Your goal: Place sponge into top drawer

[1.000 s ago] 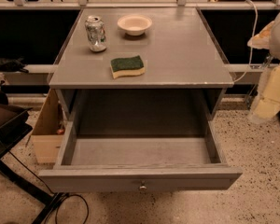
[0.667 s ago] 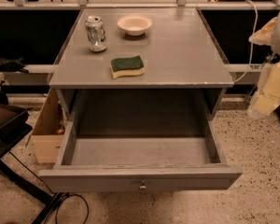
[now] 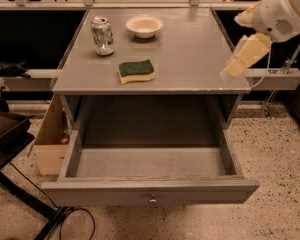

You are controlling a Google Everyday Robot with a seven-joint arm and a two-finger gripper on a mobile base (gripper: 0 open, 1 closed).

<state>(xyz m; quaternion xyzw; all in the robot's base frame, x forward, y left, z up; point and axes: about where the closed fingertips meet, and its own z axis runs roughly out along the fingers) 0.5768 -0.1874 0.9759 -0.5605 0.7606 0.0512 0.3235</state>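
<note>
The sponge [image 3: 136,71], dark green on top with a yellow base, lies flat on the grey table top [image 3: 190,59], near its front edge and left of centre. The top drawer [image 3: 150,190] is pulled wide open below the table top, with a small round knob [image 3: 152,200] on its front panel; nothing shows inside it. My gripper [image 3: 236,62] hangs at the end of the white arm [image 3: 280,9] over the table's right front corner, well to the right of the sponge and holding nothing that I can see.
A silver drink can [image 3: 102,35] and a small white bowl [image 3: 144,26] stand at the back of the table top. A cardboard box [image 3: 50,139] sits on the floor left of the drawer. A dark stand and cables [image 3: 10,134] are at far left.
My arm and gripper have moved in from the right side of the table over its right front corner. The sponge, can, bowl and drawer have not moved.
</note>
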